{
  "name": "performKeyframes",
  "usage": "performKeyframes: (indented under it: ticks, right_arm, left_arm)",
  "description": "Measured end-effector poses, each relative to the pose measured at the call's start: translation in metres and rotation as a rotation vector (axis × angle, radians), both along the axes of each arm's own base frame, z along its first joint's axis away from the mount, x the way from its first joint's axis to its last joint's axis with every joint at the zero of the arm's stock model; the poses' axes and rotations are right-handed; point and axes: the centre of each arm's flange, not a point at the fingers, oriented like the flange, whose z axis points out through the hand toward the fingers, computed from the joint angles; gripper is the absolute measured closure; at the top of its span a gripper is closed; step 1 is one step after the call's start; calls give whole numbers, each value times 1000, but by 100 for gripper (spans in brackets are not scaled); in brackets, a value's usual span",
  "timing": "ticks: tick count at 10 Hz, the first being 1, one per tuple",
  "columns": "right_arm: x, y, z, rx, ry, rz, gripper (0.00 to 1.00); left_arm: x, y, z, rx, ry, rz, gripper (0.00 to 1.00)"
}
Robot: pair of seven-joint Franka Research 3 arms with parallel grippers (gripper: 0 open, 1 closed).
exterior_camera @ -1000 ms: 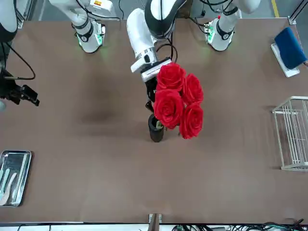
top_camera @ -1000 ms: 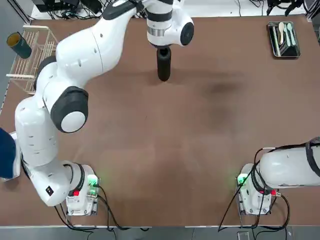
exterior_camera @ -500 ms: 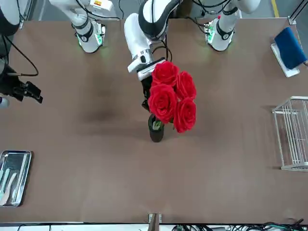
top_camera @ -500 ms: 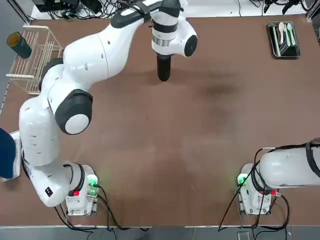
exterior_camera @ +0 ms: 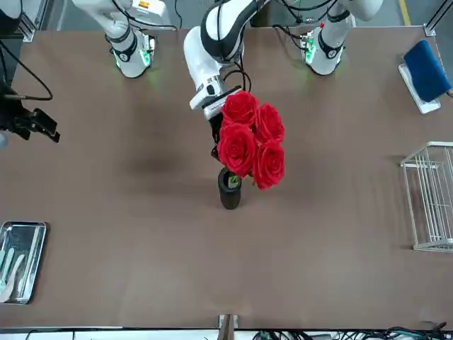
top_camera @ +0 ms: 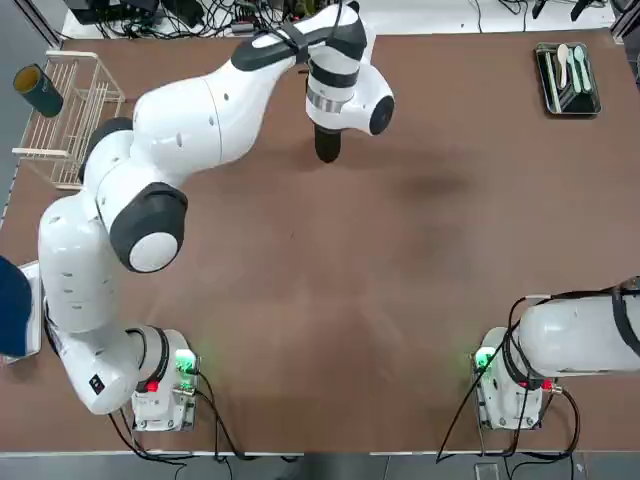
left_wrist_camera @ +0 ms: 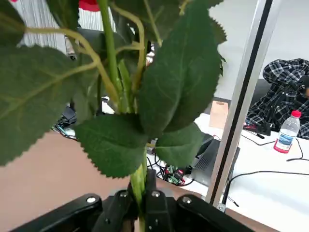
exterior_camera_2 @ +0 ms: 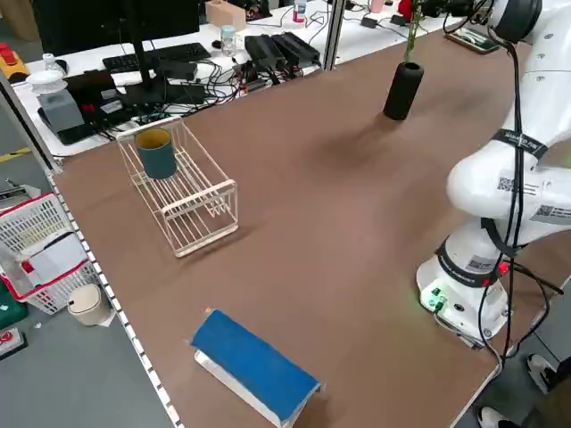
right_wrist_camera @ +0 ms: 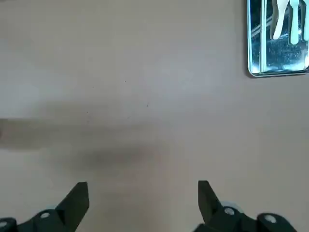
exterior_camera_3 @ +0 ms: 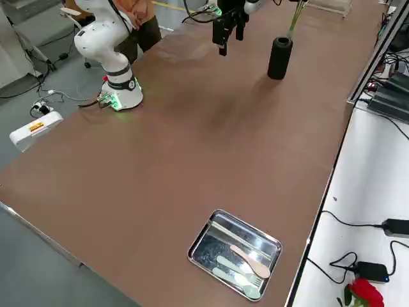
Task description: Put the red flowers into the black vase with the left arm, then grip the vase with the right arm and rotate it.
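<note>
The left pincer (left_wrist_camera: pixel 140 212) is clenched on the stems of the red flowers (exterior_camera: pixel 249 138), holding them over the black vase (exterior_camera: pixel 229 190) near the middle of the worktop, stem ends at or just inside its mouth. The bunch looks light and top-heavy with thin, bendable stems, so the low grip suits. The right pincer (right_wrist_camera: pixel 143 203) hangs released, well apart.

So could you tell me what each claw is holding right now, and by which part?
The left claw pinches the red flowers by the stems, below the leaves. The right claw is open, holding nothing.
</note>
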Motion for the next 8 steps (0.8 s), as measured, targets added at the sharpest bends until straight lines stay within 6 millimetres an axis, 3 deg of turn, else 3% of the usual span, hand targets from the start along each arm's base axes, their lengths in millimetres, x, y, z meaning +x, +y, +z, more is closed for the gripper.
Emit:
performKeyframes:
  ticks: [3,8]
  right_arm:
    - [0,3,6,0,-11,5,0]
    - [1,10,10,-1,-22,17,0]
  left_arm:
    - [-15,-7,-8,-15,-36,-7,93]
    - [-20,-7,-28,-2,-42,-13,93]
